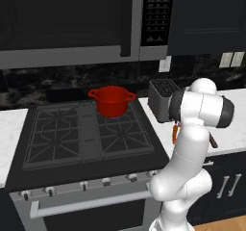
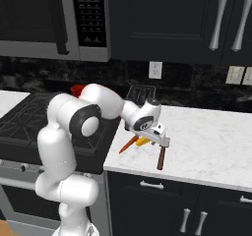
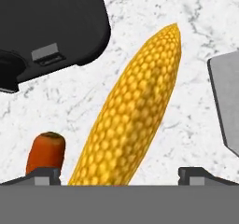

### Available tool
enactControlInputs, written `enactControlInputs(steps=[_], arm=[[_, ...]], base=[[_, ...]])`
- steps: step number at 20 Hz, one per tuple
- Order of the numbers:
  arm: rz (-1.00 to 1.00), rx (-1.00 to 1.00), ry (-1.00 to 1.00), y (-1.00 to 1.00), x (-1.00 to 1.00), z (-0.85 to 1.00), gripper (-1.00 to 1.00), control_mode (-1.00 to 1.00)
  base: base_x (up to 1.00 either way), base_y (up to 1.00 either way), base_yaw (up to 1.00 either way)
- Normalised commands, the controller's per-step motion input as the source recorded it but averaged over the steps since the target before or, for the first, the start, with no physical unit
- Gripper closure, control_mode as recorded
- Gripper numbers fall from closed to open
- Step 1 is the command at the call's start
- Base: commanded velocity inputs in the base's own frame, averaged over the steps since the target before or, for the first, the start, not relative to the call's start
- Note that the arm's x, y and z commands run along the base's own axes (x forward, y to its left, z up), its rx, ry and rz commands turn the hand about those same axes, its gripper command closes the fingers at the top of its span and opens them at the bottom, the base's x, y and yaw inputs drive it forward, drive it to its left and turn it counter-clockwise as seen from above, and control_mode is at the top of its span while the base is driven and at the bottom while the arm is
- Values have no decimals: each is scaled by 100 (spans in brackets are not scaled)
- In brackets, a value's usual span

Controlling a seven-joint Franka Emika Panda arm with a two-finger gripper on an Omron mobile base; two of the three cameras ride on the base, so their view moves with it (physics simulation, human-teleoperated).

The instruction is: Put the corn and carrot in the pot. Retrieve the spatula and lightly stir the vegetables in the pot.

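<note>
The yellow corn [image 3: 135, 111] lies on the white marble counter directly under my gripper [image 3: 122, 175], which is open, with a finger on each side of the cob and not touching it. The orange carrot [image 3: 45, 152] lies just left of the corn. The spatula's grey blade [image 3: 226, 104] sits at the right. From the right base view, the gripper [image 2: 158, 137] hovers low over the corn [image 2: 142, 141], the carrot [image 2: 129, 144] and the brown spatula [image 2: 161, 157]. The red pot [image 1: 112, 100] stands on the stove's back right burner, well to the left of the hand.
A black toaster [image 1: 162, 99] stands on the counter just behind the vegetables, close to the hand [image 3: 51, 27]. The stove [image 1: 86, 134] borders the counter's left edge. A microwave [image 1: 72, 23] and dark cabinets hang above.
</note>
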Motion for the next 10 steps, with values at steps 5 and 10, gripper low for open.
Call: enactControlInputs(steps=[5,10], arm=[[-9,0,0,-1,27,-28,-100,-100],[-8,0,0,0,8,-23,100,-100]], base=[[0,0,0],[0,0,0]])
